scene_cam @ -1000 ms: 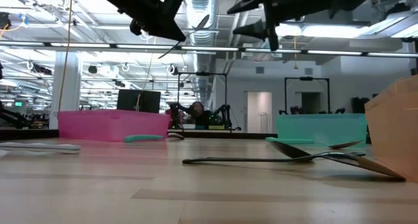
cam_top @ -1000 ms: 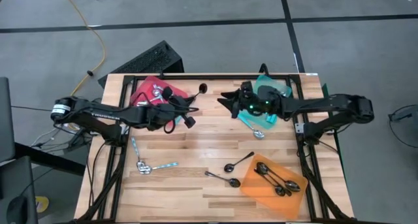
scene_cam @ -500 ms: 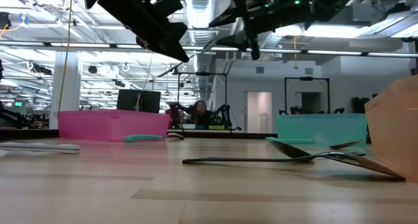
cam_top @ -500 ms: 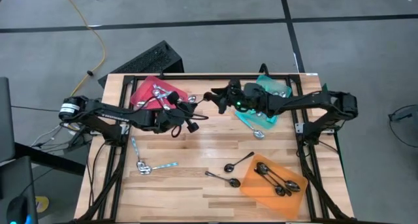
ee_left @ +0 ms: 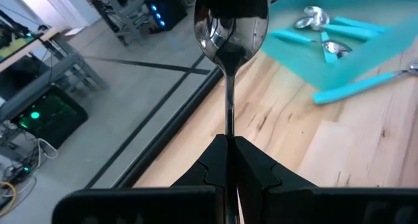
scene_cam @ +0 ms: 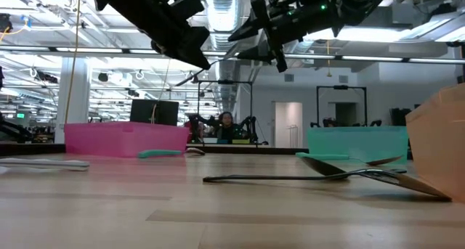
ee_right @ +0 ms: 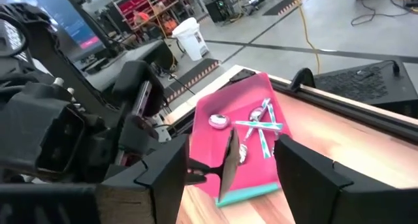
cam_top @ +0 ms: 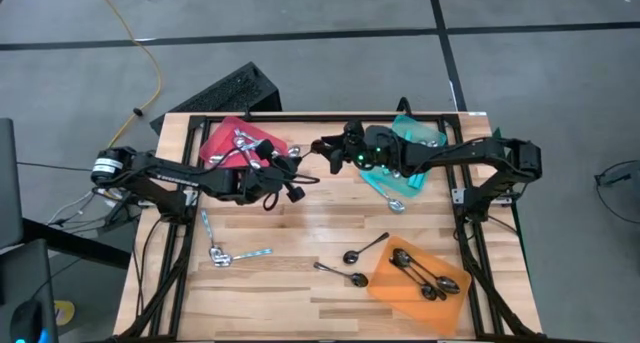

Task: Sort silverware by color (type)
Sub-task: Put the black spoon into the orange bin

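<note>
Left to right: the red tray (cam_top: 222,139) at the far left of the table (cam_top: 300,208) holds a few spoons, silver with white-and-teal patterned handles, so that bin looks cleanly sorted. In front of it, loose on the wood, lie two spoons with the same patterned handles. The left tool (cam_top: 292,166) is pressed together, pinching a dark spoon (ee_left: 230,34) by the handle, bowl outward, held above the table centre. The right tool (cam_top: 325,149) has its fingers spread and sits just beside that spoon's bowl, looks like a handover about to happen. The teal tray (cam_top: 432,133) at far right holds teal-handled spoons, with one more teal spoon (cam_top: 386,195) lying just outside it. Two black spoons (cam_top: 365,248) remain loose near the front, beside the orange tray (cam_top: 388,280), which holds several black ones. Judged progress: roughly half done, about six spoons still loose plus the one in the air.
</note>
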